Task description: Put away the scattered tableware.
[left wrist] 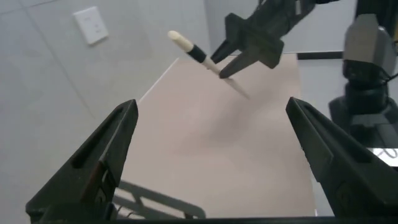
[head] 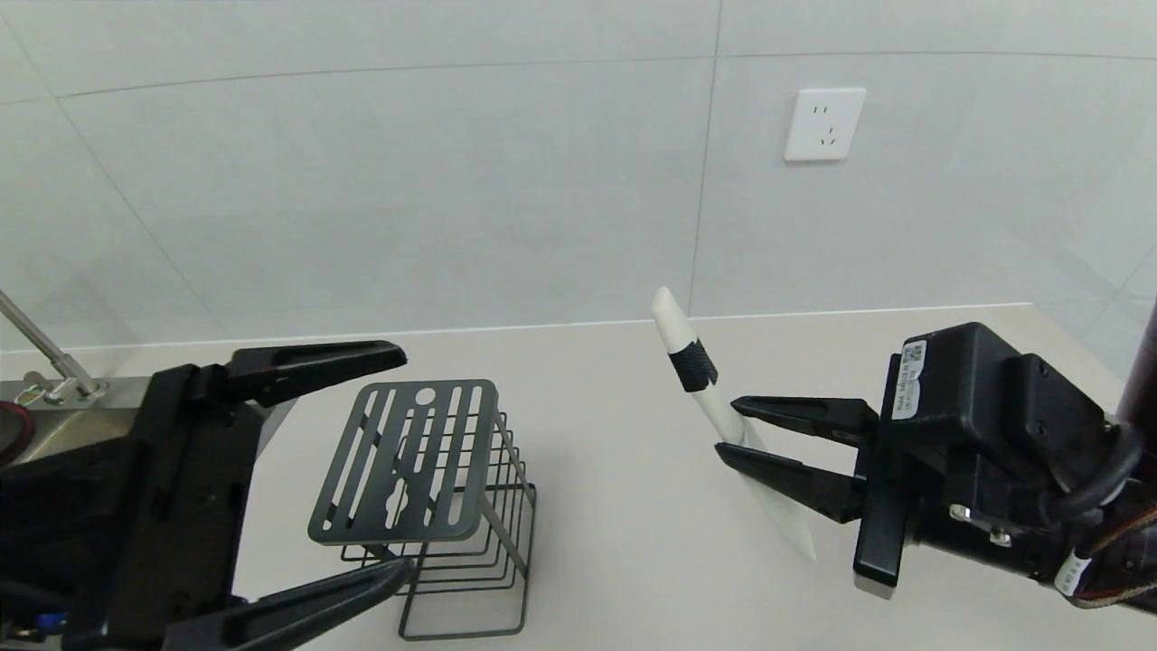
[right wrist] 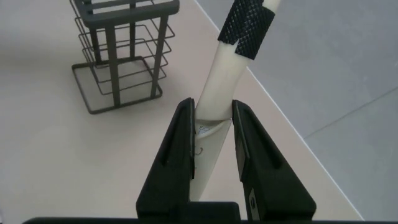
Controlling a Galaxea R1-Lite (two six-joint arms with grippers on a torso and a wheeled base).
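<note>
The right pincer (head: 729,427) is clamped on a white utensil (head: 673,327) with a black textured band, holding it tilted in the air above the right half of the tabletop (head: 633,542). The dark wire rack (head: 398,532) stands toward the tabletop's left edge. The left pincer (head: 407,461) is spread wide beside the rack and holds nothing.
</note>
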